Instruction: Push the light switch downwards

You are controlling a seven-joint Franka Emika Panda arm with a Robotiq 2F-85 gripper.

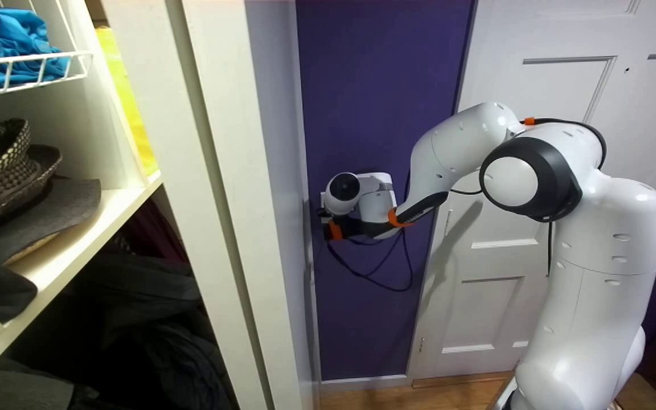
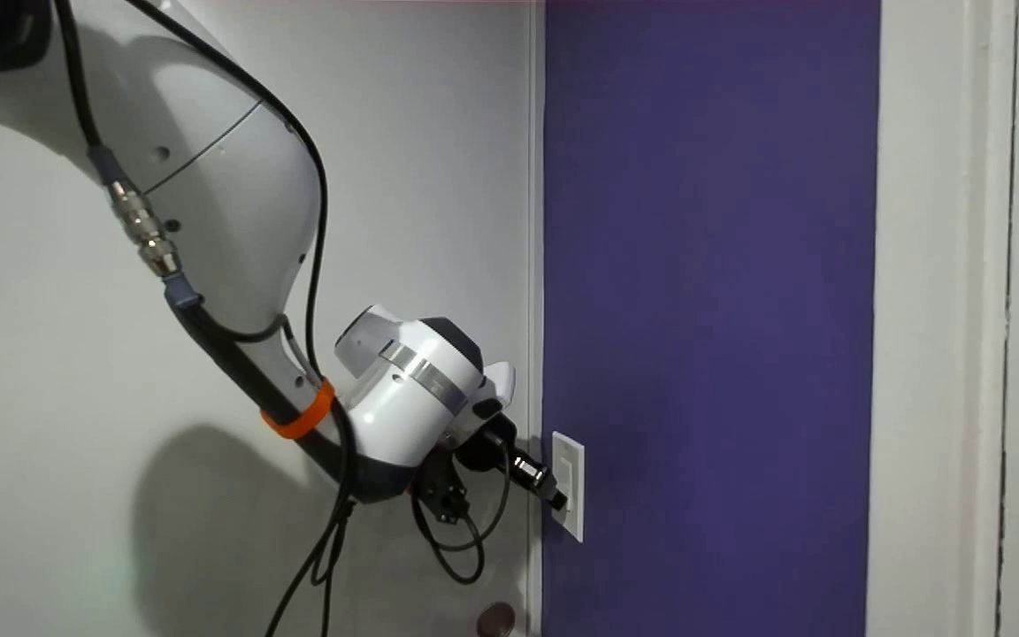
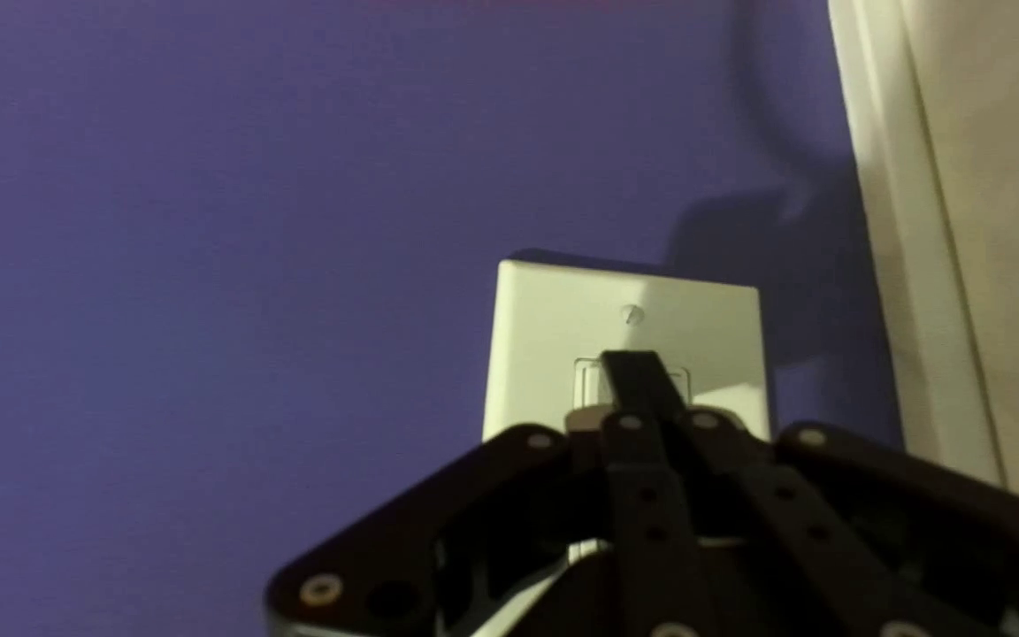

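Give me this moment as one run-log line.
gripper: shut, at light switch on purple wall | contact: unclear | switch position: cannot tell

My arm (image 1: pixel 595 273) is glossy white and rounded, parted by thin seams (image 2: pixel 203 149) and dotted with small oval recesses (image 1: pixel 619 259). A broad black collar (image 1: pixel 558 176), dark against the white, rings a smooth, pale, round cap (image 1: pixel 511 181). Along my forearm (image 2: pixel 235 221) runs a black cable (image 2: pixel 323 203); a second cable (image 2: pixel 73 80) carries a ribbed metal connector (image 2: pixel 145 228) between blue-grey sleeves (image 2: pixel 107 168). An orange band (image 2: pixel 302 425) wraps the forearm's tapering end, and a silvery strip (image 2: pixel 425 379) circles my white wrist (image 2: pixel 386 425). My gripper (image 3: pixel 647 376) is black, with angular linkages (image 3: pixel 394 531), pale-ringed screws (image 3: pixel 322 589) and straight bars (image 3: pixel 664 575) pierced by small dark holes (image 3: pixel 648 494), and its narrow fingers (image 3: pixel 638 380) end blunt and squared
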